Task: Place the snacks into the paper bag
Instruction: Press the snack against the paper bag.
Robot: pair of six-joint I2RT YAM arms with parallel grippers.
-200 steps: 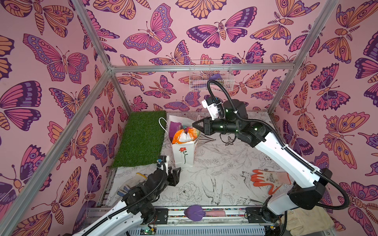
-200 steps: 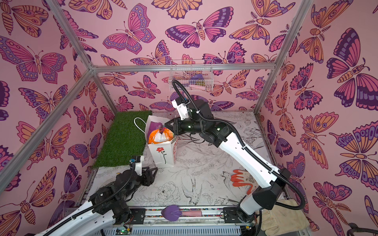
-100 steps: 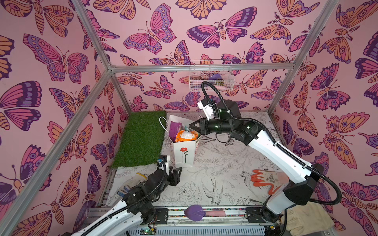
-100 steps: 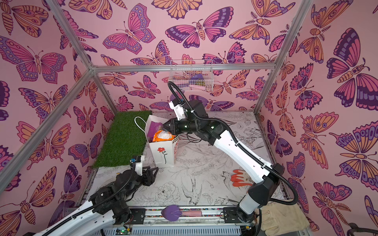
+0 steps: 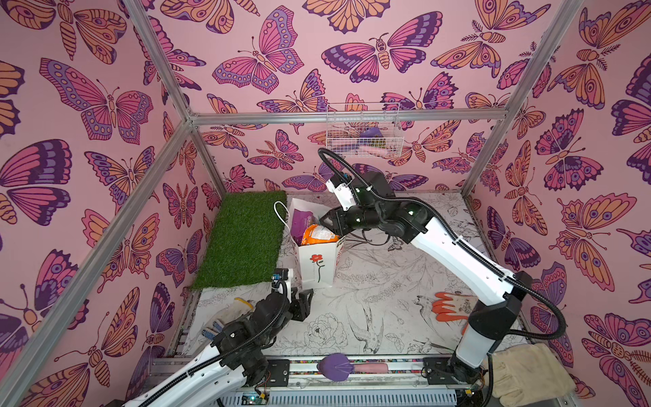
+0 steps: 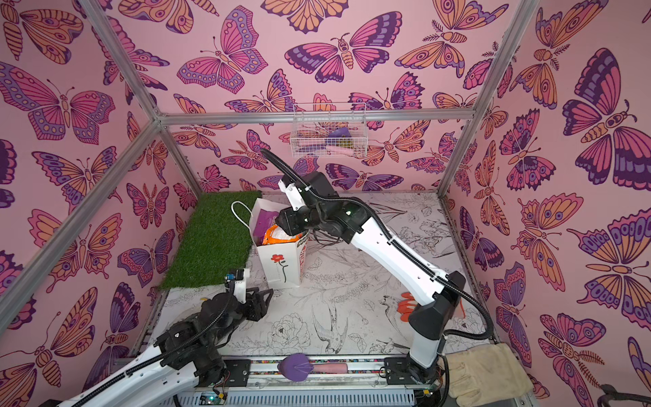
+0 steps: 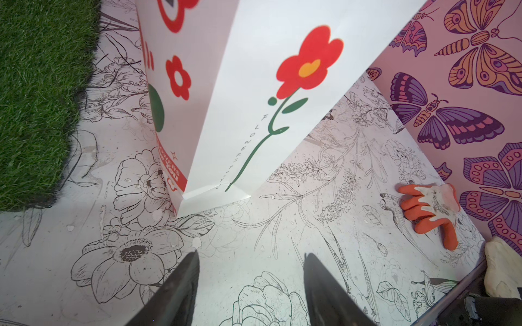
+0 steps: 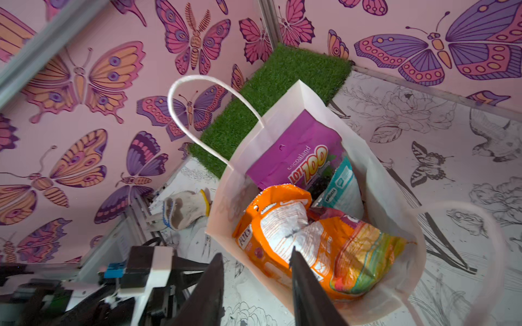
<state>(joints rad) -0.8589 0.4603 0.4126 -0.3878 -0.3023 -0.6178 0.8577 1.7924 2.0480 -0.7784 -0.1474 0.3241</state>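
The white paper bag [image 5: 318,267] [image 6: 281,267] [image 7: 282,84] with a red flower stands upright beside the grass mat. Inside it lie snacks: an orange packet [image 5: 317,235] [image 6: 278,235] [image 8: 282,225] on top, a purple packet [image 5: 302,220] [image 8: 296,146] against the far wall, and a teal packet [image 8: 343,186]. My right gripper [image 5: 326,222] [image 6: 281,220] [image 8: 255,252] hovers over the bag's mouth, open, holding nothing. My left gripper [image 5: 304,299] [image 6: 264,297] [image 7: 251,254] rests low, near the bag's base, open and empty.
A green grass mat [image 5: 243,239] lies left of the bag. An orange glove [image 5: 451,306] [image 7: 429,209] lies at the right, a white knitted glove [image 5: 229,310] [image 8: 183,209] at the left front. A wire basket [image 5: 363,134] hangs on the back wall.
My right gripper reached further over the bag and opened its jaws. The orange packet left them and dropped into the bag. The left arm stayed still.
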